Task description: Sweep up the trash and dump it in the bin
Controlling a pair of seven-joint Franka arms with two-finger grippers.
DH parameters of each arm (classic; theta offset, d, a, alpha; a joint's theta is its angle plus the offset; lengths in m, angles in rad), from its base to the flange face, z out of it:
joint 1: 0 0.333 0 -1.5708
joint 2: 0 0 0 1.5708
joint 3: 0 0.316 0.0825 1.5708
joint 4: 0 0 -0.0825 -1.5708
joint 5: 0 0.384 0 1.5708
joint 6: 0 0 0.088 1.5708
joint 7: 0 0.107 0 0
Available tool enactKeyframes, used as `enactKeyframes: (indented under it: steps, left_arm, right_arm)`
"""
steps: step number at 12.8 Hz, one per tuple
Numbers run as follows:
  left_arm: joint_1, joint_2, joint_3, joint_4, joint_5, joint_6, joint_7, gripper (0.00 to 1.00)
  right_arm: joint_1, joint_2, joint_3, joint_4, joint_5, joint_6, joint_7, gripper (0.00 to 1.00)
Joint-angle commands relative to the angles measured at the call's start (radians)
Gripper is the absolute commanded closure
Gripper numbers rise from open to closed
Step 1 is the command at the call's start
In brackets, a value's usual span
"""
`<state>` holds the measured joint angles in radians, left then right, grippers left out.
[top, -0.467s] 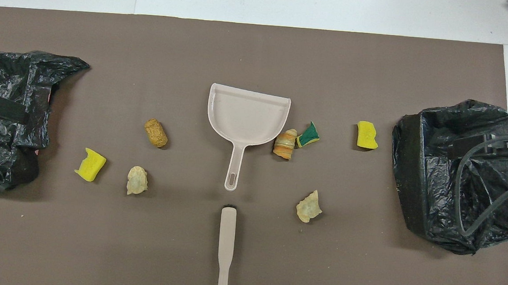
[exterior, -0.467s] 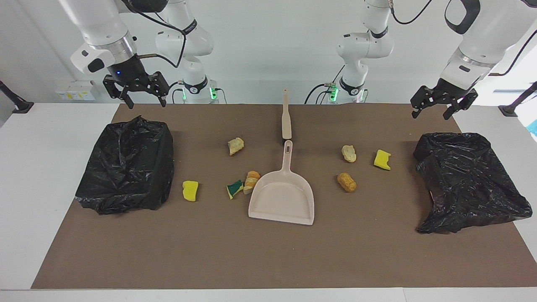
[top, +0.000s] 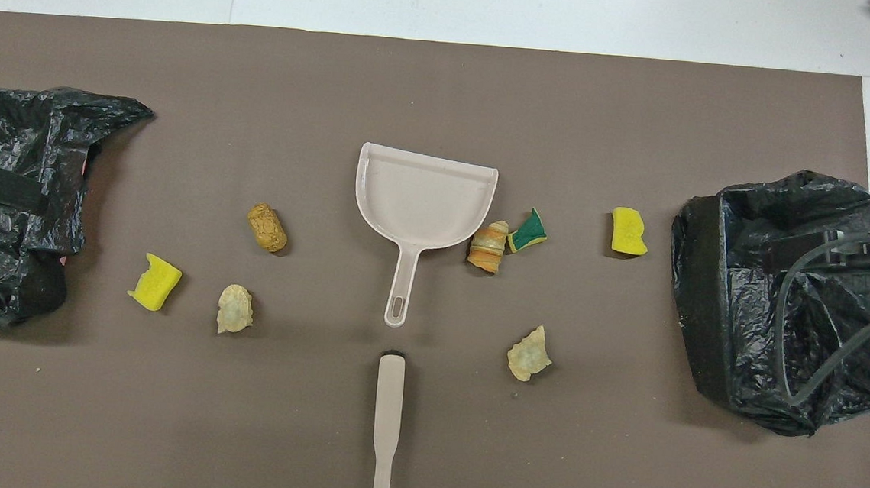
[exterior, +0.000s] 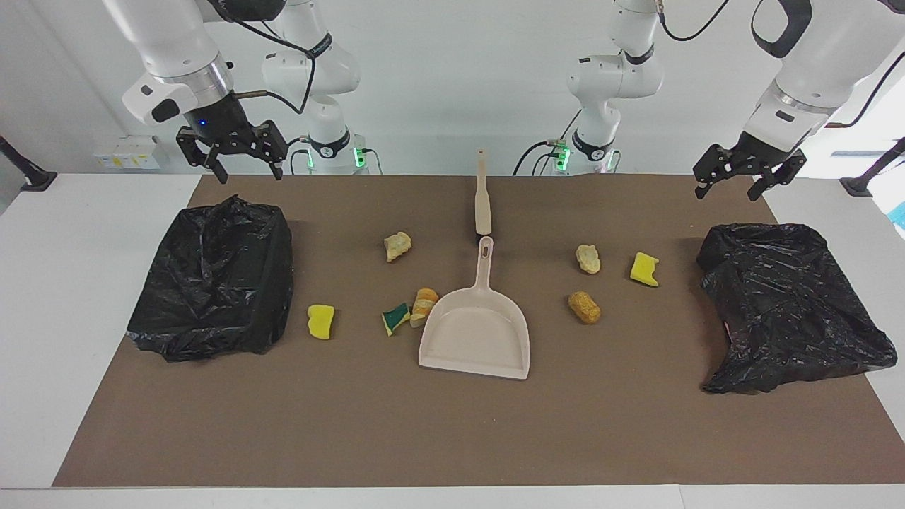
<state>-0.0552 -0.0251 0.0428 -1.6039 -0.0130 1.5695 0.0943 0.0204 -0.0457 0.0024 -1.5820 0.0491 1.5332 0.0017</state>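
The trash lies scattered on the brown mat around a beige dustpan. Toward the right arm's end are a beige lump, a yellow sponge, a green-and-yellow sponge and an orange lump. Toward the left arm's end are a beige lump, a brown lump and a yellow sponge. A beige brush lies nearer to the robots than the dustpan's handle. My right gripper hangs open and empty above one bin. My left gripper hangs open and empty above the other bin.
Each bin is lined with a crumpled black bag and stands at one end of the mat. White table borders the mat at both ends.
Both grippers have stayed still above their bins. Nothing on the mat has moved.
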Motion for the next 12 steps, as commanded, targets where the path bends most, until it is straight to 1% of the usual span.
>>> enactKeyframes:
  steps: [1, 6, 11, 12]
  left_arm:
    - [0.018, -0.027, -0.009, -0.028, 0.011, -0.011, 0.005, 0.0]
    - [0.011, -0.032, -0.009, -0.031, 0.011, -0.011, 0.005, 0.0]
    - [-0.003, -0.049, -0.023, -0.074, -0.002, 0.003, 0.004, 0.0]
    - [-0.03, -0.059, -0.023, -0.096, -0.002, 0.004, 0.002, 0.0]
  right_arm:
    - [0.0, -0.019, -0.004, -0.018, -0.003, -0.001, 0.0, 0.0]
    - [-0.003, -0.02, -0.01, -0.019, 0.0, -0.004, -0.003, 0.0]
    - [0.003, -0.026, -0.01, -0.033, 0.0, 0.004, 0.004, 0.0]
    - [0.003, -0.026, -0.01, -0.035, 0.0, 0.005, 0.018, 0.0]
